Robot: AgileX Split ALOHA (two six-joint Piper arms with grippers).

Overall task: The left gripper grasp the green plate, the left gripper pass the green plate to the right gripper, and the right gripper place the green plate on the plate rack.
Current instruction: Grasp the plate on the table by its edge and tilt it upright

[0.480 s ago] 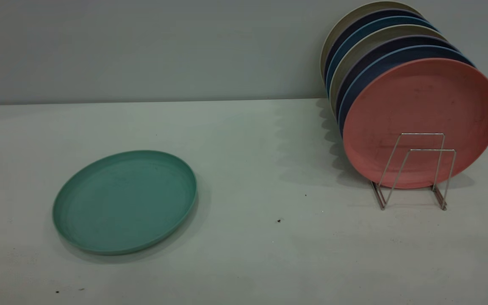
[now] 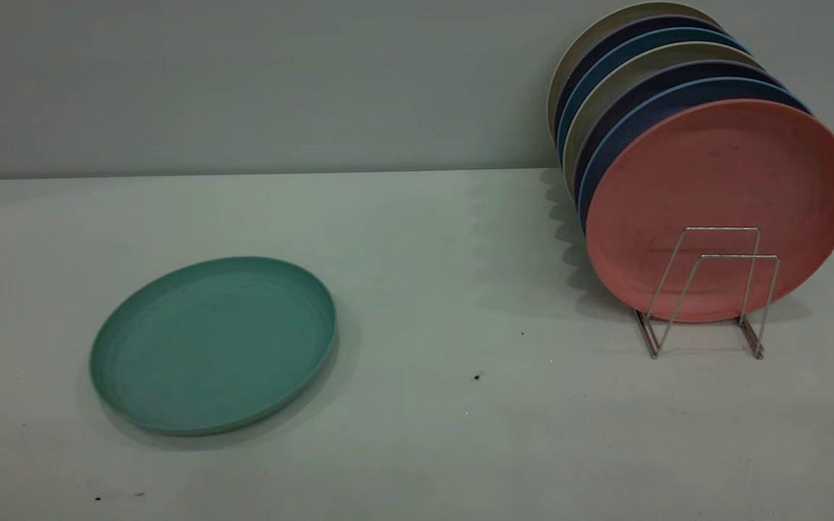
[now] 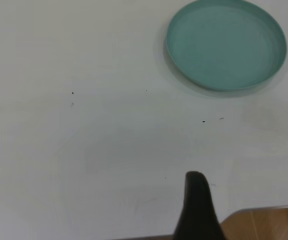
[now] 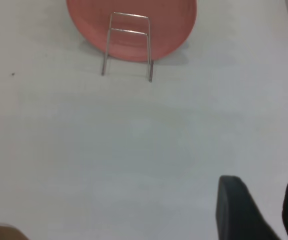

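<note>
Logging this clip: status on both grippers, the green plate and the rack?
Left gripper back near table edge, off the round teal-green plastic plate, flat on table. Right gripper open, short of silver wire plate rack. Path clear.

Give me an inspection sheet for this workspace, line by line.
Surface: pale table, a few dark specks.
Job's things: green plate flat, untouched; plate rack front loops free.
Clutter: pink plate and blue and beige plates stand behind the free loops.
Grippers: left gripper, one finger showing, far from the green plate; right gripper open, short of the rack.
Cables: nothing seen.
Surroundings: plain grey wall.
</note>
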